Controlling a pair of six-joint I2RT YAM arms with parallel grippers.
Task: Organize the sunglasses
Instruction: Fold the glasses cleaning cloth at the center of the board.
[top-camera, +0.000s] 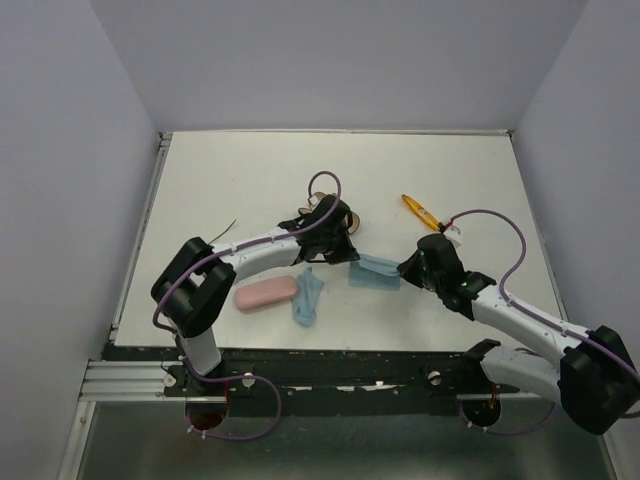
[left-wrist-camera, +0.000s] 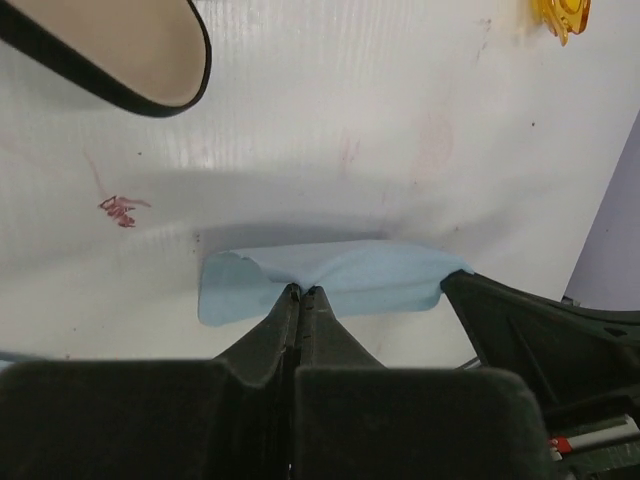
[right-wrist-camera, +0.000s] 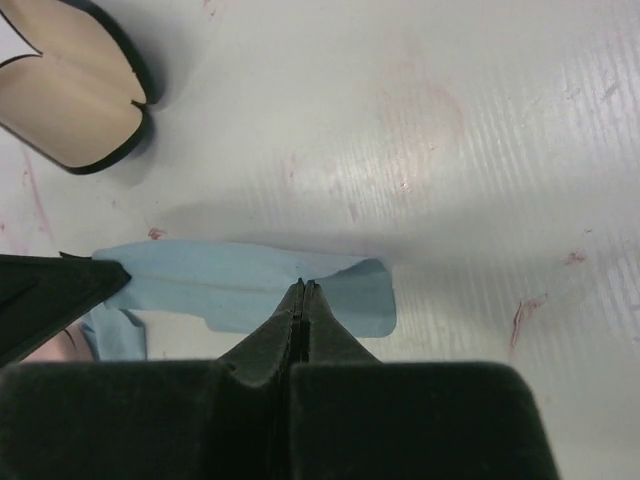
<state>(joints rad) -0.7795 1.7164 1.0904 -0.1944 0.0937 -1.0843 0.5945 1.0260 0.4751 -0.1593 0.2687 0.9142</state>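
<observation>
Left fingers (left-wrist-camera: 280, 330), right fingers (right-wrist-camera: 285, 335) both clamped on one cloth (left-wrist-camera: 350, 280); sunglasses (top-camera: 419, 212) slantwise, off right fingers' right side, nearer them.

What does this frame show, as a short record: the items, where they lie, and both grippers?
sunglasses: orange-yellow, folded, lying free, far right
light-blue cloth: partly lifted between the two arms
left gripper: shut on one edge of that cloth
right gripper: shut on the opposite edge
black case: open, beige lining, beyond the cloth
second cloth: bunched, beside pink case
</observation>
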